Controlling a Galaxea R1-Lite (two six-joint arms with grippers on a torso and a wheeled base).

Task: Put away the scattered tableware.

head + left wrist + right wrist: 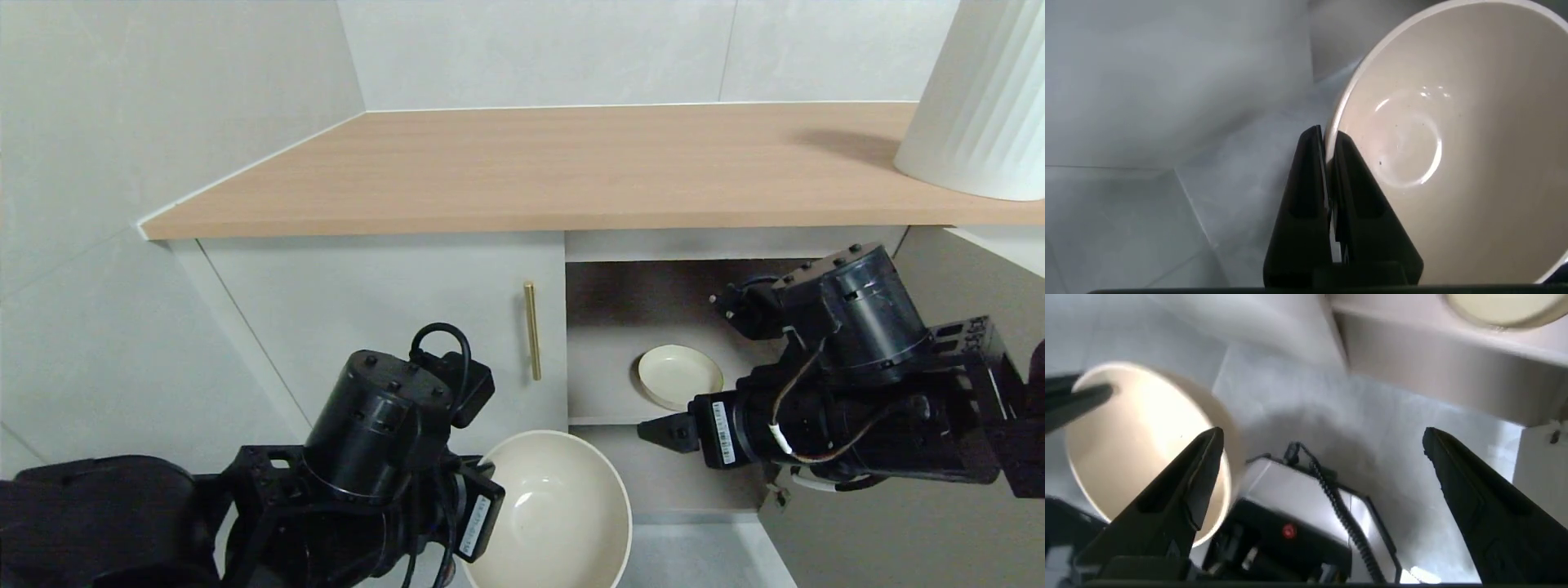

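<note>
A large cream bowl (563, 514) hangs low in front of the cabinet, with my left gripper (483, 508) shut on its rim. In the left wrist view the two fingers (1308, 175) pinch the bowl's (1454, 139) edge, one inside and one outside. A small cream plate (680, 376) lies on the shelf inside the open cabinet compartment. My right gripper (663, 431) hovers just in front of that shelf, to the right of the bowl. It is open (1323, 434), with nothing between its fingers. Past those fingers are the bowl (1135, 433) and the plate (1503, 306).
The left cabinet door is closed, with a gold handle (531, 331). The right door (898, 523) stands swung open beside my right arm. On the wooden countertop (531, 163) above, a white ribbed vessel (980, 98) stands at the far right. Grey floor (702, 555) lies below.
</note>
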